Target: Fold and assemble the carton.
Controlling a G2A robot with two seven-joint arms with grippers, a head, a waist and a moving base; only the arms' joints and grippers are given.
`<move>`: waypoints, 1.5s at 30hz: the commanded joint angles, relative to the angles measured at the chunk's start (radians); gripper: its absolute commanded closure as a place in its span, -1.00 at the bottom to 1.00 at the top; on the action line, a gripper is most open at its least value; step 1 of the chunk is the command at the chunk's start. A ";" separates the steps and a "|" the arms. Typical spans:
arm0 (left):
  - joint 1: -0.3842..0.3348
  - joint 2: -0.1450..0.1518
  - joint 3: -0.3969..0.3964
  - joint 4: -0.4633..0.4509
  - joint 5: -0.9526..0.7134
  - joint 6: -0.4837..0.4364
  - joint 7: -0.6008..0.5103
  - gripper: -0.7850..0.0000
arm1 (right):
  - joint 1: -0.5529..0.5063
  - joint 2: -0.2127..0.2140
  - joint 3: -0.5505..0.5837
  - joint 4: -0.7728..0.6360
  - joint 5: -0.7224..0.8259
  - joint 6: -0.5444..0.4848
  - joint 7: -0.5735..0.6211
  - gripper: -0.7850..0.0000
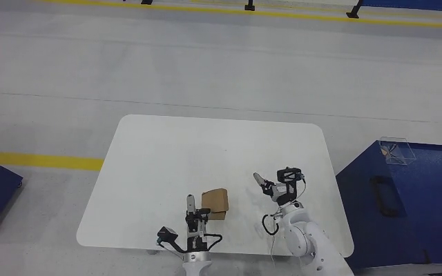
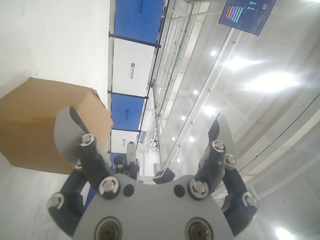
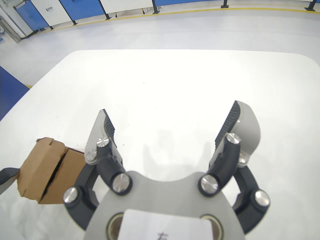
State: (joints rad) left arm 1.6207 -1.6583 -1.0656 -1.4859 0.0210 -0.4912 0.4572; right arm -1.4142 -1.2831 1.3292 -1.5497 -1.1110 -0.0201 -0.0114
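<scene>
My left claw [image 2: 143,116] is spread wide and grips nothing. One of its fingers [image 2: 71,136] sits just beside the carton [image 2: 37,116], though I cannot tell whether it touches the cardboard. My right claw [image 3: 170,108] is also wide open and empty, hanging over bare table [image 3: 175,76] a little way off on the carton's other side. The carton stands near the table's front edge between my two arms, closer to the left one. I judge the work to be late on: the walls are already up and the top is folded over, so what is left looks like closing and squaring. The next move probably calls for one claw to steady a side wall while the other presses the top down until the edges meet, gently enough not to crush the board or push the light box along the smooth surface. The carton is plain brown cardboard, small and box-shaped, resting flat. Across its upper face runs a dark seam [image 3: 55,172] that gapes slightly, and one flap corner [image 3: 45,139] stands a little proud at the far end. Beyond it lies the white tabletop.
</scene>
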 commanded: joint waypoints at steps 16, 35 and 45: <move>0.055 0.017 -0.018 -0.126 -0.030 0.008 -0.065 -1.00 | -0.043 0.008 0.024 -0.053 -0.022 -0.057 0.010 -1.00; 0.205 0.097 -0.273 -0.494 -0.050 0.642 -0.631 -1.00 | 0.122 -0.019 -0.202 0.103 -0.236 -0.041 0.293 -1.00; 0.188 0.114 -0.279 -0.492 0.076 0.668 -0.695 -1.00 | 0.305 -0.091 -0.392 0.319 -0.155 -0.023 0.273 -1.00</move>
State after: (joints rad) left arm 1.8056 -1.5486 -1.3422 -1.9670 0.0494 0.1777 -0.2303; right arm -1.1261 -1.3669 0.9495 -1.2498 -1.2888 -0.0359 0.2664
